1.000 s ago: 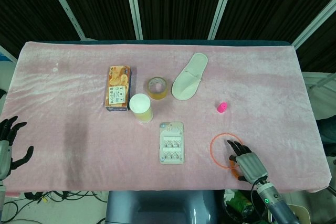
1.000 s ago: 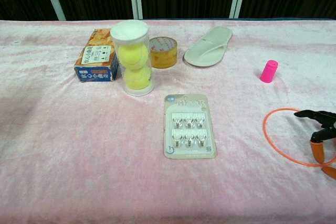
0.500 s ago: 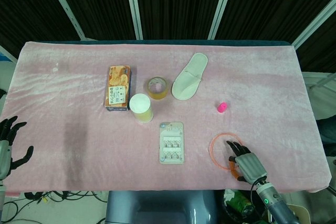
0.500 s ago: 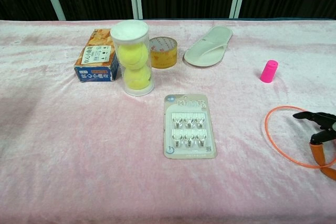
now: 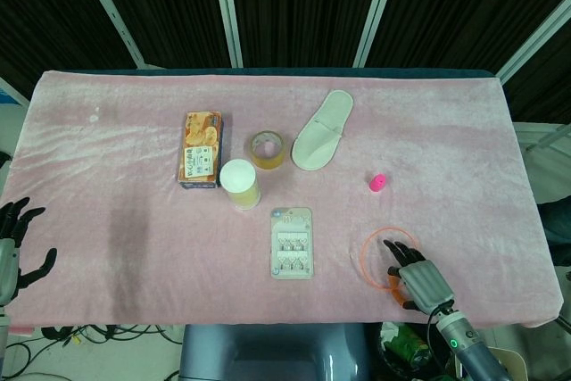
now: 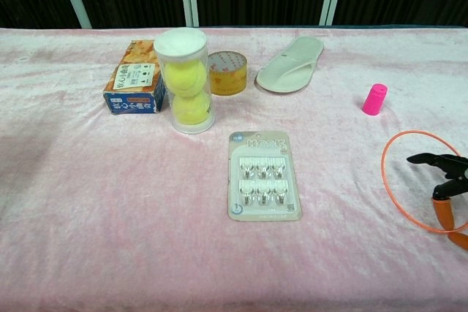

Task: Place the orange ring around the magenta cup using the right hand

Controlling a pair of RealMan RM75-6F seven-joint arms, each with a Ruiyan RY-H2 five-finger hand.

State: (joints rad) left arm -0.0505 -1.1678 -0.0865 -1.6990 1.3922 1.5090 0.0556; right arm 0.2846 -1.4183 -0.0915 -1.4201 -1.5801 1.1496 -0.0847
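Note:
The orange ring (image 5: 363, 252) (image 6: 385, 180) is near the table's front right edge, its far side tilted up off the pink cloth. My right hand (image 5: 417, 278) (image 6: 446, 180) grips the ring's near side, dark fingers reaching over it and the ring's thick orange handle below. The small magenta cup (image 5: 377, 183) (image 6: 374, 99) stands upright beyond the ring, apart from it. My left hand (image 5: 18, 243) hangs at the front left edge of the table with its fingers apart, holding nothing.
A pack of hooks (image 5: 293, 243) lies left of the ring. Further back are a tube of tennis balls (image 6: 186, 82), a biscuit box (image 5: 202, 149), a tape roll (image 5: 266, 149) and a white slipper (image 5: 323, 129).
The ring has shifted a little to the right and its far edge has risen off the cloth. The right hand stayed almost still. The left hand has not moved.

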